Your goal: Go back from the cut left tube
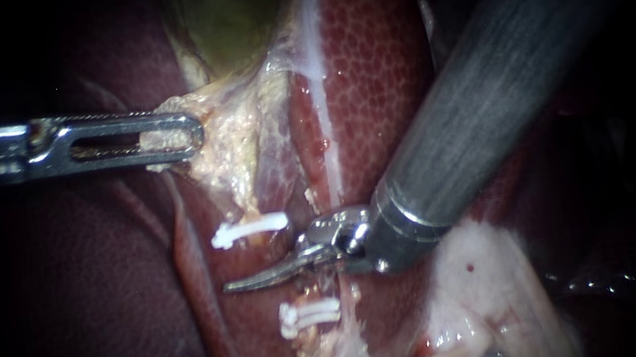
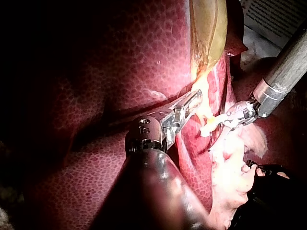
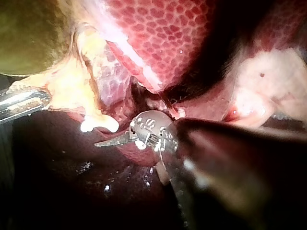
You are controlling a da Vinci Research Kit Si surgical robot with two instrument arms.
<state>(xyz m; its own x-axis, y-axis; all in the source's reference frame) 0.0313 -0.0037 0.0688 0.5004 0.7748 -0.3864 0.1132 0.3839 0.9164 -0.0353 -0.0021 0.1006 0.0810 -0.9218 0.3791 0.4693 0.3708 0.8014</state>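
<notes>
Backing the right instrument out of the cut is the step in hand; the cut tube runs top to bottom in the endoscope view.

Left instrument [image 1: 180,134]: enters from the left, its claw clenched on the yellowish tissue [image 1: 227,137] under the gallbladder [image 1: 229,16], holding it taut. It is best left as it is.

Left tube [image 1: 248,210]: cut across, with one white clip [image 1: 250,229] on the upper stump, a pair of clips [image 1: 310,314] on the lower stump, and a gap between them.

Right instrument [image 1: 264,277]: the shaft comes from the upper right. Its slim curved claw is closed on nothing and lies in that gap, just beside both stumps. The best course seems to be to keep the claw closed, lift slightly so the tip snags neither clips nor frayed edges, then draw back along the shaft's own line. A sideways sweep toward the pale strand [image 1: 324,119] nearby should be avoided.

Liver [image 1: 375,54]: moist, mottled and glistening beneath the shaft's path. It probably bruises easily, so clearance matters.

Pale tissue [image 1: 487,288]: lower right, apart from that path.

The surroundings are dark. In the left wrist view a white sheet [image 2: 273,19] shows beyond the right instrument's shaft.
</notes>
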